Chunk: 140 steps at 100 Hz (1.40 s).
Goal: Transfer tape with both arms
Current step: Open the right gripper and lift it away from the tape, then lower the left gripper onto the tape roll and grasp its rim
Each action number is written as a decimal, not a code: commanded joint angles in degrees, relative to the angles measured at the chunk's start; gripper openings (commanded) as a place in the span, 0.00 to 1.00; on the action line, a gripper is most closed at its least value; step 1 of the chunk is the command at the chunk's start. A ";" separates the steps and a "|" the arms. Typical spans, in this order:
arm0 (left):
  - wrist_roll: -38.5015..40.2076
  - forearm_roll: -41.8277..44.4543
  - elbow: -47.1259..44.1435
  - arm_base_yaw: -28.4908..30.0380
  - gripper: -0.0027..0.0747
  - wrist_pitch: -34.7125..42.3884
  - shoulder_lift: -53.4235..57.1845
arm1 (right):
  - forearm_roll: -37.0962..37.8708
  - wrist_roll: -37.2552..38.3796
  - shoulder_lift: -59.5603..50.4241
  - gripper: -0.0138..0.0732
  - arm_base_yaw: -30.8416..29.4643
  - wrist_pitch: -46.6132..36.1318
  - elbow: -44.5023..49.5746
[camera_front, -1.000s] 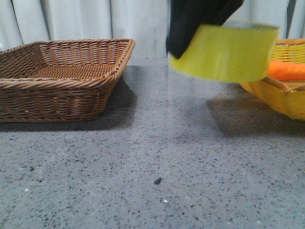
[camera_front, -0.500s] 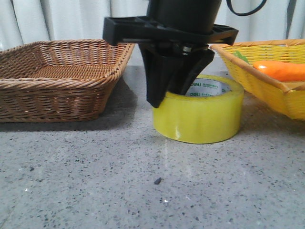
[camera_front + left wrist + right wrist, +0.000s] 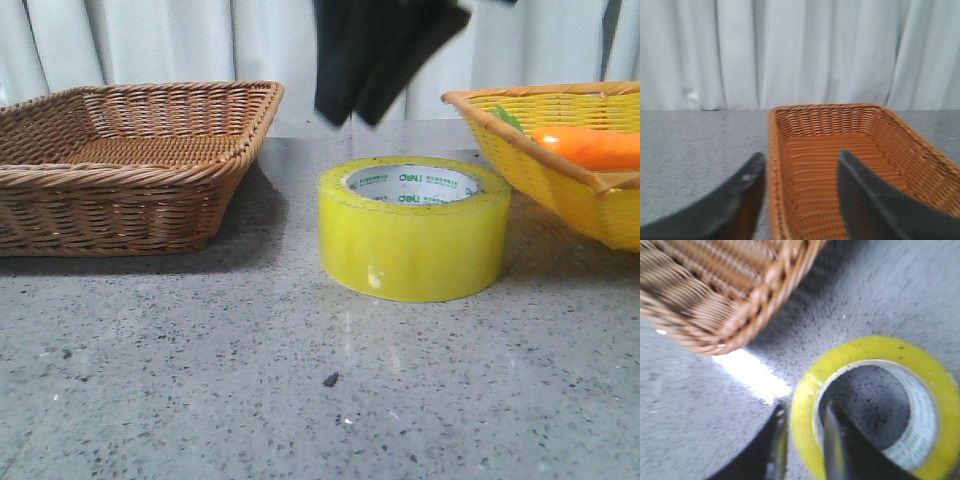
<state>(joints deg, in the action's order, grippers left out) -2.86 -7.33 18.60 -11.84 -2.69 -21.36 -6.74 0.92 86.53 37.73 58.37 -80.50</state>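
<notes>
**Tape on the table, both my grippers free of it**

The tape [image 3: 415, 228] lies flat on the grey table [image 3: 300, 400], hole facing up, white core with green print showing. Landmark is the tape. The brown basket [image 3: 130, 165] sits to its left, a gap of table between them. The yellow basket [image 3: 560, 170] is just beside the tape on the right, with a carrot [image 3: 590, 147] in it.

My right gripper [image 3: 360, 75] hangs above the tape's left edge, clear of it, blurred in the front view. In the right wrist view its fingers [image 3: 840, 450] stand a little apart, straddling the tape's wall [image 3: 805, 430], one outside and one over the hole; they hold nothing.

My left gripper [image 3: 800, 200] is out of the front view. Its wrist view shows the jaws spread wide, nothing between them, over the near rim of the brown basket [image 3: 840, 160], the curtain [image 3: 800, 50] behind. No tape in that view.
</notes>
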 commanded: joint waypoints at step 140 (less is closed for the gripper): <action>-0.06 0.69 49.66 -46.24 0.60 -13.53 -65.83 | 3.15 0.00 -49.55 0.07 -1.44 -26.15 22.51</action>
<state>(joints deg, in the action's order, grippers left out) -2.97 -6.28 64.68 -57.57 -18.07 -87.25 -4.19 0.92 37.02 36.62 35.29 -56.66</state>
